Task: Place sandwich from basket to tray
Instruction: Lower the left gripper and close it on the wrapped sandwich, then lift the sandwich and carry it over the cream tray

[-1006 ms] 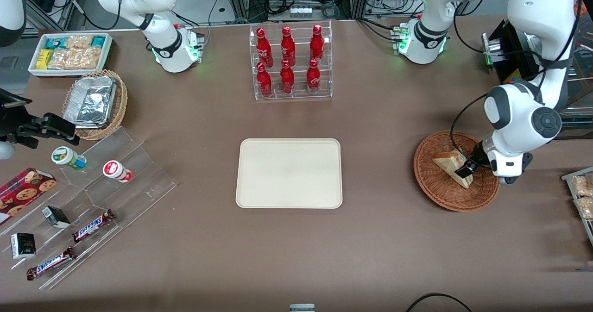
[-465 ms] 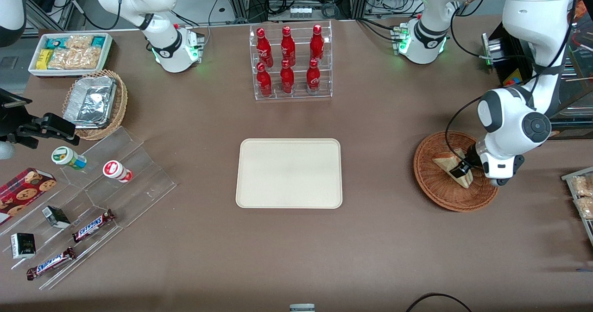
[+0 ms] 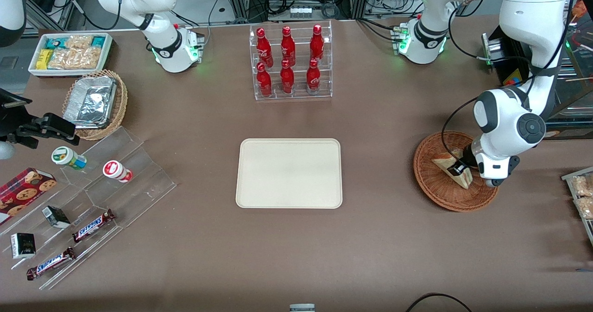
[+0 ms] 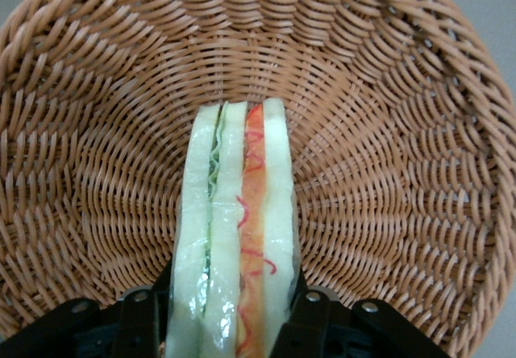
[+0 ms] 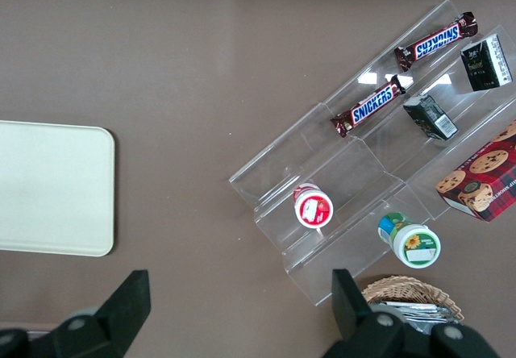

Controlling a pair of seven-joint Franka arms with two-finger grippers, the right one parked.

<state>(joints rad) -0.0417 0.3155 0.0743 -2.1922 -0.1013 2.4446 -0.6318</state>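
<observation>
The hand (image 3: pixel 457 169) is down in the basket (image 3: pixel 435 189) toward the working arm's end of the desk (image 3: pixel 380 238), its two fingers (image 4: pixel 305 322) pressed against either face of the sandwich (image 4: pixel 236 237), clamped on it. The sandwich stands on edge on the wicker, filling stripe up, while the tray (image 3: pixel 289 173) lies mid-desk, well apart from the basket

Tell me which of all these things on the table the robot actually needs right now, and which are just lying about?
Needed:
- sandwich, standing on edge in the basket
- gripper, down in the basket with a finger on each side of the sandwich
- tray, nothing on it

Lying about:
- cola bottles in their rack
- Snickers bars
- cookie box
- foil containers
</observation>
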